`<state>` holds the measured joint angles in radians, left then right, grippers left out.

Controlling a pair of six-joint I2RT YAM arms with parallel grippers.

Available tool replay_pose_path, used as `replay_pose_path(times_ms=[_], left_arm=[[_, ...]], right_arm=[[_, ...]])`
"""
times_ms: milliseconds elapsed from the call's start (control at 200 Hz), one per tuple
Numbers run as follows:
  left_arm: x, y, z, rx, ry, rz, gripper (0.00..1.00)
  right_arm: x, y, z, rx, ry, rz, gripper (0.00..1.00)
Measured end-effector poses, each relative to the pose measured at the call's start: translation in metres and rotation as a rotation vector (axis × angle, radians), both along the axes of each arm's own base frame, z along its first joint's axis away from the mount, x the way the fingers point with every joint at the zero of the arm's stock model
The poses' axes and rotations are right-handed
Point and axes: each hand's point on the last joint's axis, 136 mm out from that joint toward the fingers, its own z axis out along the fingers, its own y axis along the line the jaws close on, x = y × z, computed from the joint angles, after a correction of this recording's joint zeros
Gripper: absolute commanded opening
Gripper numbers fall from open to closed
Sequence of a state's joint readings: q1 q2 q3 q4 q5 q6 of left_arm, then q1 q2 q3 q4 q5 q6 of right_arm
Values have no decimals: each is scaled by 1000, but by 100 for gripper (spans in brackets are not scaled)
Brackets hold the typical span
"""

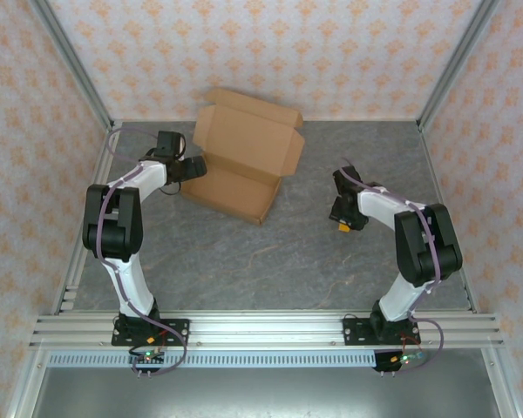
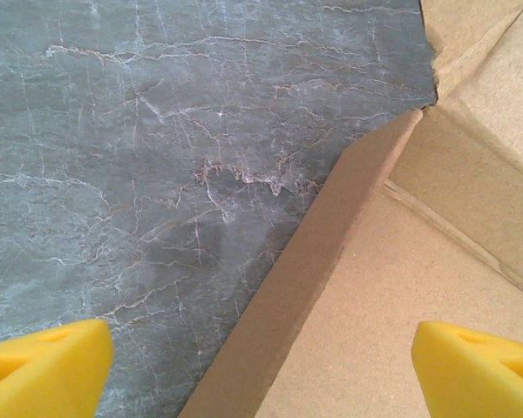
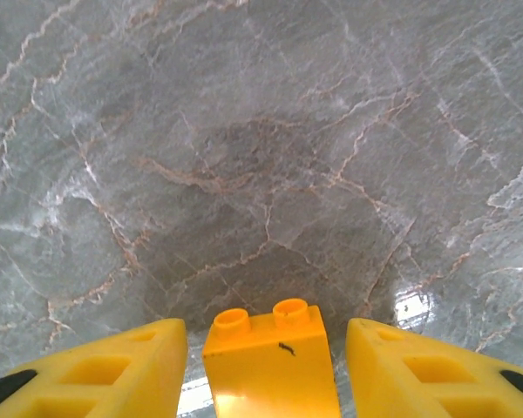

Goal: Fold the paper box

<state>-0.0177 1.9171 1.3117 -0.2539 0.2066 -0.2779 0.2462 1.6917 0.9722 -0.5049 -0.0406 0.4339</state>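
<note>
Right fingers (image 3: pixel 113 370) either side of black-marked orange block (image 3: pixel 266 366)

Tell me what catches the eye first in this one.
A brown cardboard box, half folded with its lid flap up, sits toward the back of the grey marble table, slightly left of centre. The jaws of the left arm stand wide open, one on each side of the box's left wall. Well away on the right, a small orange block sits between the jaws of the right arm, with narrow gaps on both sides.
</note>
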Motion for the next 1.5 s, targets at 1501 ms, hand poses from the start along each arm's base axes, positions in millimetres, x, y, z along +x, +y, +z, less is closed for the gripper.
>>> replay_pose_path(times_ms=[1501], left_arm=[[-17,38,31,-55,-52,155,90]], right_arm=[[104,302,38,126,-242,625,40]])
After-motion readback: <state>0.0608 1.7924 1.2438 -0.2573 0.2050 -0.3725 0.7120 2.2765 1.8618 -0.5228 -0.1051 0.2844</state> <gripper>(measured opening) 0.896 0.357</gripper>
